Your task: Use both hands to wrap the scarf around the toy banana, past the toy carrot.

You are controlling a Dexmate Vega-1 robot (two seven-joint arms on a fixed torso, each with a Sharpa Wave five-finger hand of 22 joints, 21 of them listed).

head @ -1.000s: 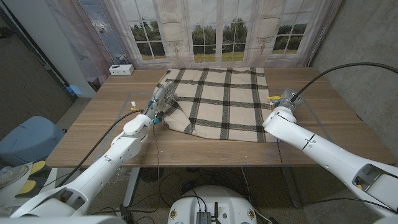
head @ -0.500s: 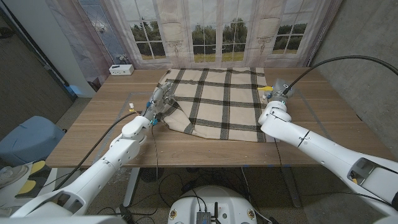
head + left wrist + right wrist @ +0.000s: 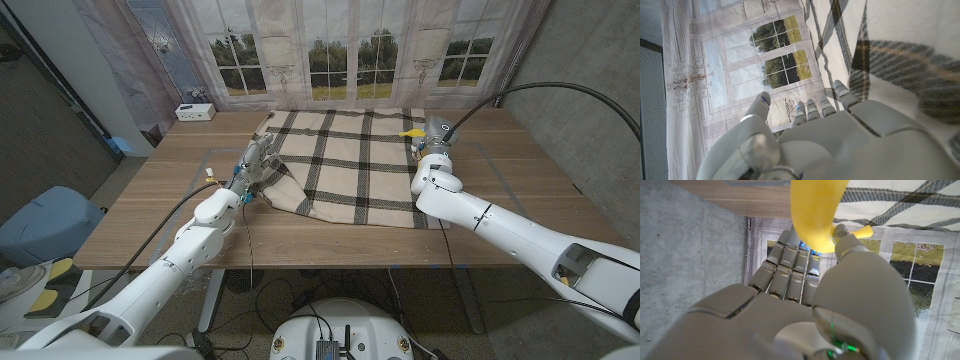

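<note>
Scarf [image 3: 350, 165] lies spread over the wooden table [image 3: 150, 215], its near left corner beside the open left hand [image 3: 255, 165]. The right hand [image 3: 432, 140] grips the toy banana [image 3: 815, 212] above the scarf's right edge.

Over the last second I have carried my right hand [image 3: 432, 135] from the bare wood off the right edge of the cream scarf with dark plaid stripes [image 3: 350, 160] to a spot above that scarf's far right corner. The yellow plastic toy banana [image 3: 409, 131] pinched in its fingers [image 3: 790, 255] has come along, and now shows over the cloth rather than beside it. The right forearm has swung inward across the scarf's right edge.
</note>
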